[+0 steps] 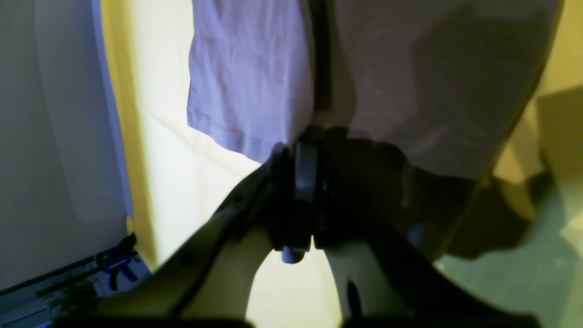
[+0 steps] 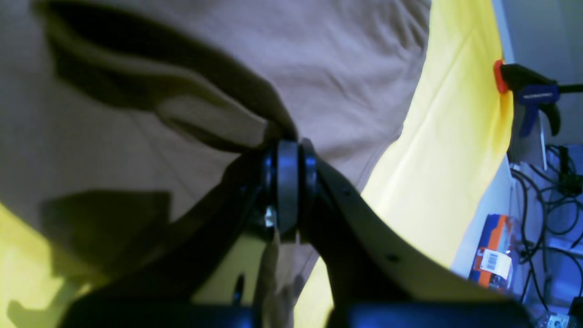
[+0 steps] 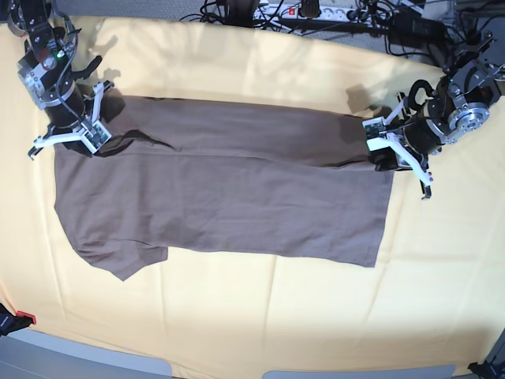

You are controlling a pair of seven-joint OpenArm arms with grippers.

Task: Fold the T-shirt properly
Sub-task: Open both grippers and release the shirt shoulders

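We've got the shirt flat on the yellow-covered worktop, far long edge folded inward. Left hand and right hand are both clamped on fabric at opposite ends.

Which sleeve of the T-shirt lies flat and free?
The sleeve at the near left corner of the T-shirt lies flat; no gripper is near it.

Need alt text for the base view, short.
A plain taupe short-sleeved T-shirt lies partly folded lengthwise on a pale yellow table cloth. The right end effector pinches its sleeve end, the left end effector its hem end.
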